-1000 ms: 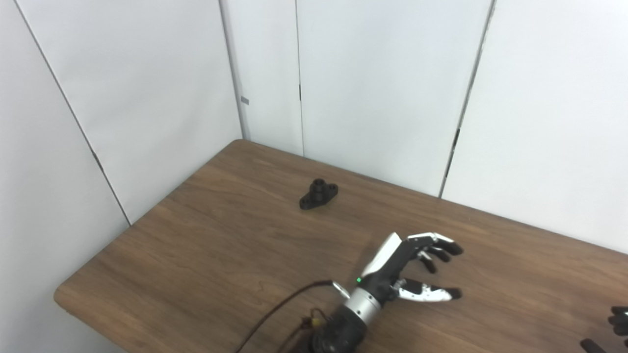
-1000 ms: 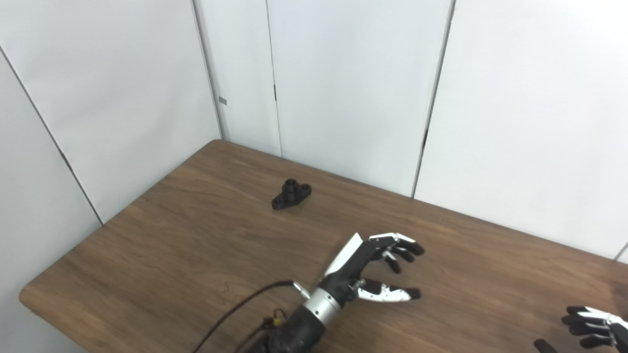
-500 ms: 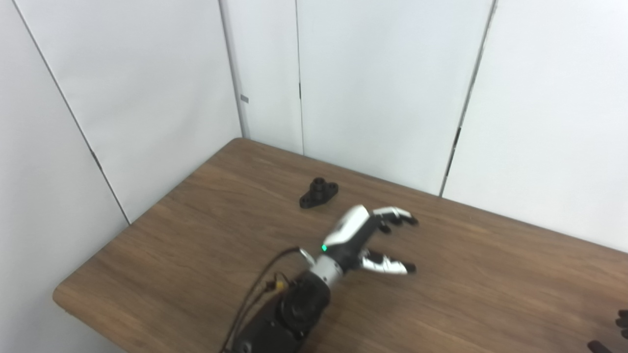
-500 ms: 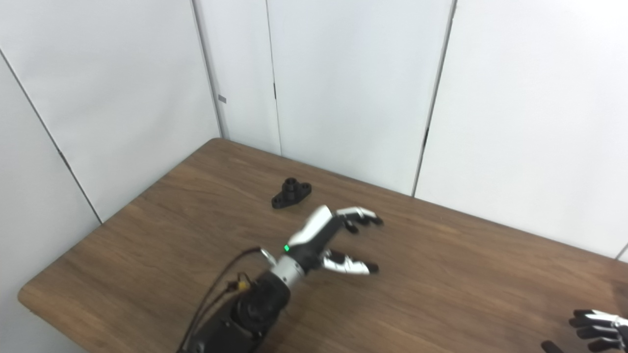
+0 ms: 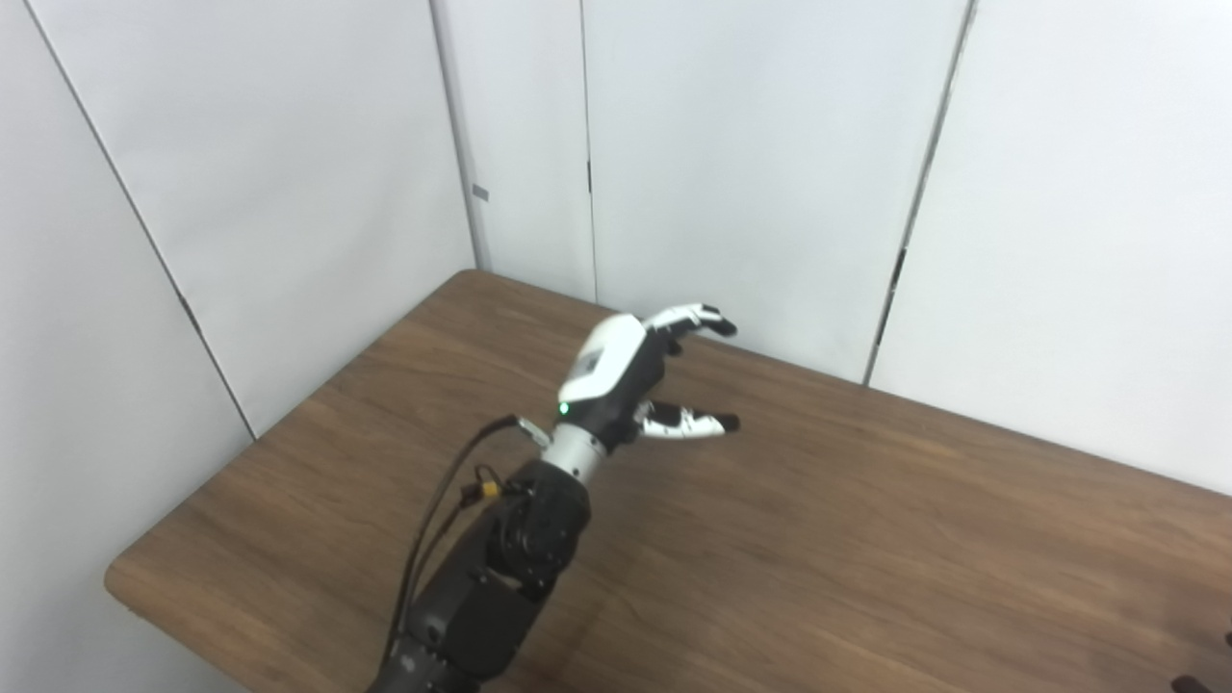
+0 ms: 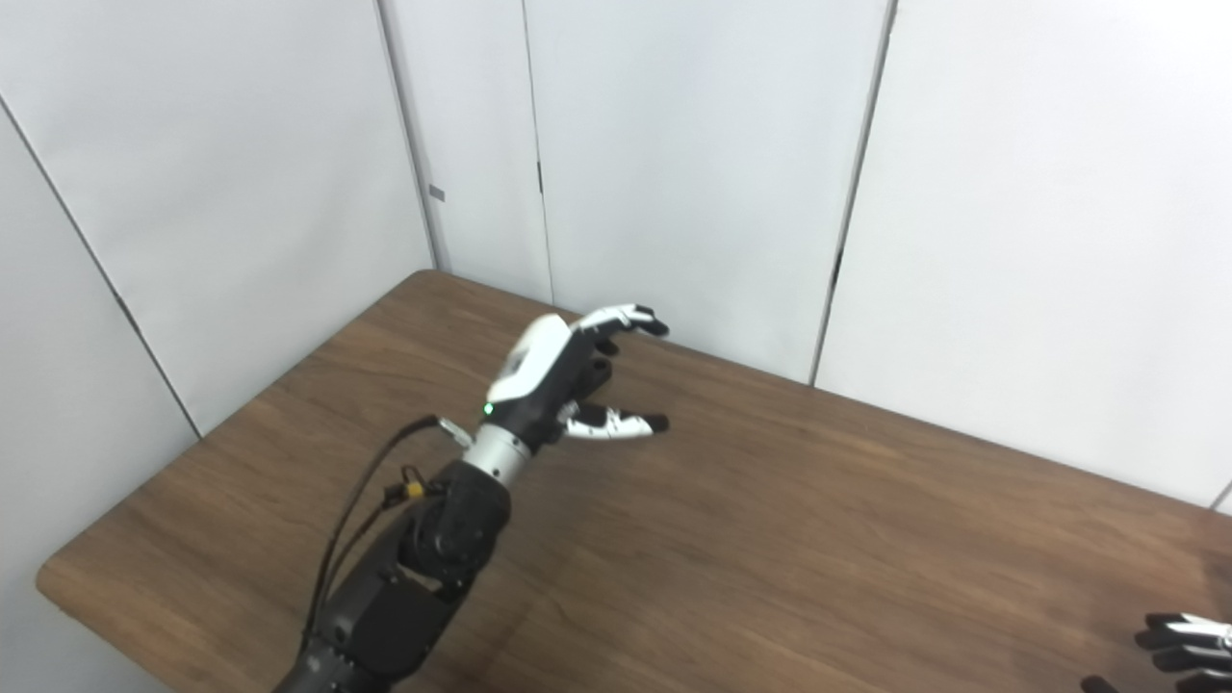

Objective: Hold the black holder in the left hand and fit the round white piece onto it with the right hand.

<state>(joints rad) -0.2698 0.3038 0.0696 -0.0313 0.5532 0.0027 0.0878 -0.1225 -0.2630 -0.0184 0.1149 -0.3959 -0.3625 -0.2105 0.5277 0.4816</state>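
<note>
Left hand [image 5: 626, 375]: white back shell, black palm side, white-and-black fingers. It is raised over the far left part of the brown wood-grain table [image 5: 866, 539], close to the table's back edge and the white wall panels [image 5: 770, 144] behind it. Back of the hand faces up and to the left. Fingers [image 5: 688, 318] reach out to the right, lightly curled, with the thumb [image 5: 688, 422] stretched out below them. Fingers and thumb are spread well apart, and nothing is held between them.

A small green light [image 5: 561, 409] glows at the wrist end of the hand, just above the silver wrist collar [image 5: 568, 448]. Behind the collar the black forearm [image 5: 500, 577] runs down to the picture's bottom edge. A dark cable [image 5: 433, 520] loops off the collar along the left side of the forearm, with a small yellow fitting [image 5: 489, 489] just beside it.

Black holder: not clearly made out. In the right eye view a dark patch sits in the gap under the fingers, above the thumb; cannot tell whether that is the holder or part of the hand. Round white piece: not made out in either view.

Right hand [image 6: 1179, 640]: only its tips show, at the bottom right corner, low over the wood and well apart from the left hand. Fingertips [image 6: 1169, 624] are stacked close, the thumb tip lies apart from them with bare wood between, and nothing is seen in the grasp.
</note>
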